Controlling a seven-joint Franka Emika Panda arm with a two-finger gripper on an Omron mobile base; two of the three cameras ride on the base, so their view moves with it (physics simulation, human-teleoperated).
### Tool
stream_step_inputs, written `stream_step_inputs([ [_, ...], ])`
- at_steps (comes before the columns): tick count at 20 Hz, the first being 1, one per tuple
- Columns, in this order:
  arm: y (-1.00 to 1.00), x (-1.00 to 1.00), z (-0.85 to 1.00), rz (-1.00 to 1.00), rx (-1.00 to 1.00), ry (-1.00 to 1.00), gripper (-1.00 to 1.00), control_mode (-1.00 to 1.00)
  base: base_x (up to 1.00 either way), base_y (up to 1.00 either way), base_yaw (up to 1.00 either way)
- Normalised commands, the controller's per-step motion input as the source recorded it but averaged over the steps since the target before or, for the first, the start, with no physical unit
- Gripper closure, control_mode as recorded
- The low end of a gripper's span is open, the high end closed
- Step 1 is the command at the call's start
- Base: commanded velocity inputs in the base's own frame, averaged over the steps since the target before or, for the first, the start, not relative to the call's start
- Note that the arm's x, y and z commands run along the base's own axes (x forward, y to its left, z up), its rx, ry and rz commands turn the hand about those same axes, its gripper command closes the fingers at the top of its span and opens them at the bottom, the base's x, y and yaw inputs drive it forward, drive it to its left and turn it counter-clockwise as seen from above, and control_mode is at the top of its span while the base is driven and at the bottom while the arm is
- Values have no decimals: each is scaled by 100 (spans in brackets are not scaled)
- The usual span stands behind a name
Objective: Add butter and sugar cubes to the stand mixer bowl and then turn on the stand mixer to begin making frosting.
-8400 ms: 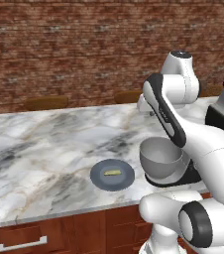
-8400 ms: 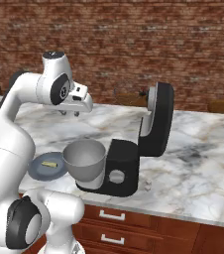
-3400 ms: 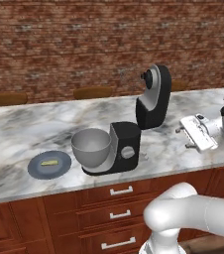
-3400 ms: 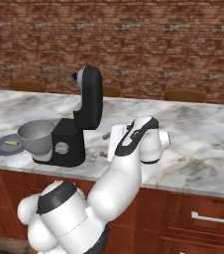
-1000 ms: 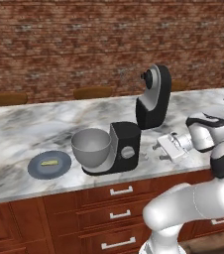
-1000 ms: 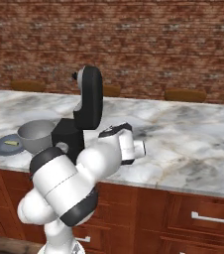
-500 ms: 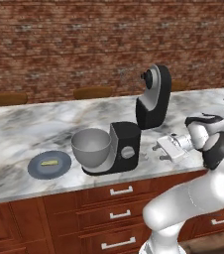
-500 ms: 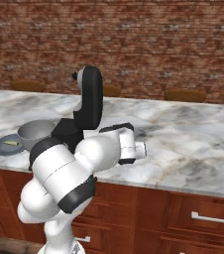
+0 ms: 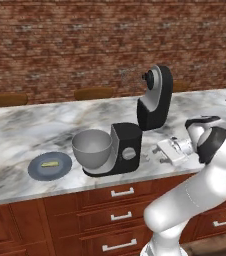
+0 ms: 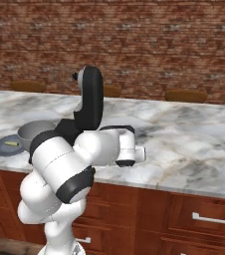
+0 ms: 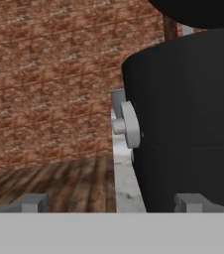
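My pincer [image 9: 159,153], released, has crept nearer the mixer's [image 9: 126,148] knob [image 9: 129,154]. Butter [image 9: 49,163] sits unmoved left of the mixer, so I judge switching on premature.

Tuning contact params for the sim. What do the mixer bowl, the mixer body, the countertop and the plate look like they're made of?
Stand mixer bowl: brushed grey metal, going by its smooth sides and soft sheen.
Stand mixer: glossy black body, plastic or enamelled metal, can't tell; silver side knob looks metallic.
Countertop: polished marble, white with grey veining.
Plate: matte blue-grey, probably ceramic.
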Motion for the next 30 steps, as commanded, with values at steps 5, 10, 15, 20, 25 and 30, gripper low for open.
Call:
stream_step_inputs([
  [5,11,0,-3,0,0,0,-100,-100,0,0,0],
  [10,6,0,0,0,0,0,-100,-100,0,0,0],
  [15,7,0,-6,0,0,0,-100,-100,0,0,0],
  [20,6,0,-8,0,0,0,-100,-100,0,0,0],
  [25,6,4,-7,0,0,0,-100,-100,0,0,0],
  [30,2,6,-3,0,0,0,-100,-100,0,0,0],
])
